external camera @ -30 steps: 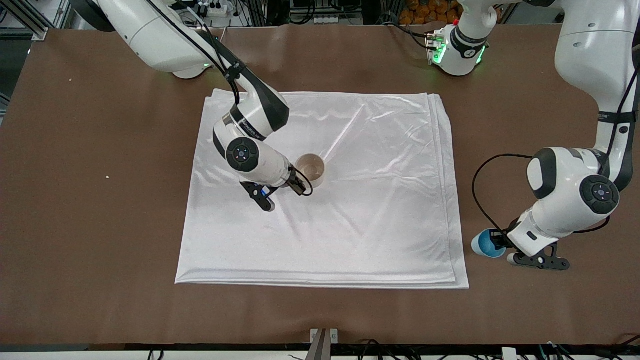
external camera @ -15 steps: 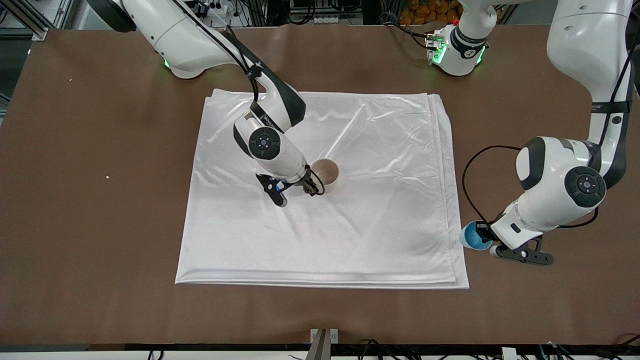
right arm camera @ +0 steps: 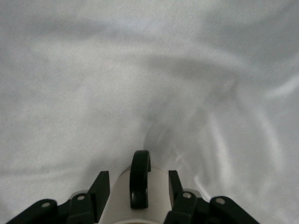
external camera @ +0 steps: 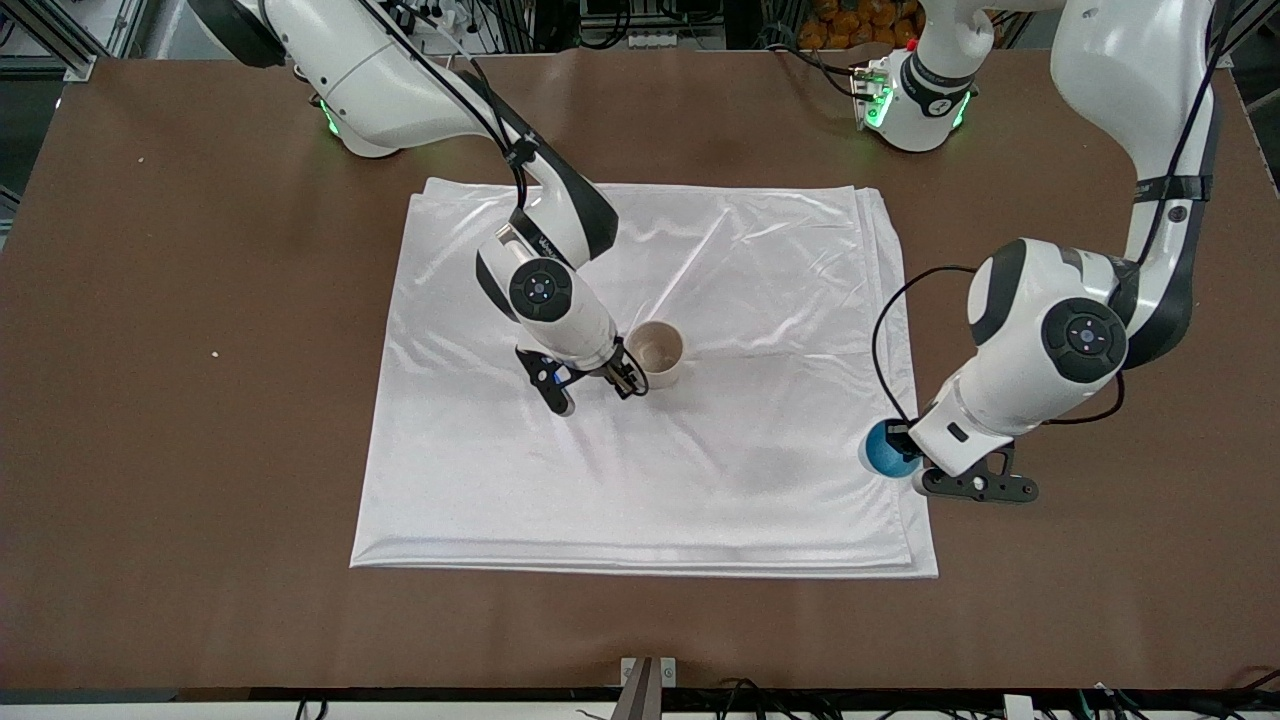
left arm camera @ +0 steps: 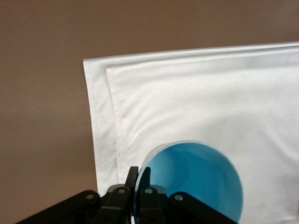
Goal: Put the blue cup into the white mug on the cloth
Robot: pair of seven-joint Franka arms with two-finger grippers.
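Blue cup (external camera: 882, 449), pinched by its rim in the left gripper (left arm camera: 138, 186), had moved from over bare table to over the cloth (external camera: 760, 500) edge. We saw the right gripper (right arm camera: 138, 186) part its fingers, straddling the white mug (external camera: 658, 353) handle.

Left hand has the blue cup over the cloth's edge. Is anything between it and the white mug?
No object lies on the cloth between the blue cup and the white mug. But the right hand sits at the mug's handle with its fingers apart on either side, so that arm crowds the mug.
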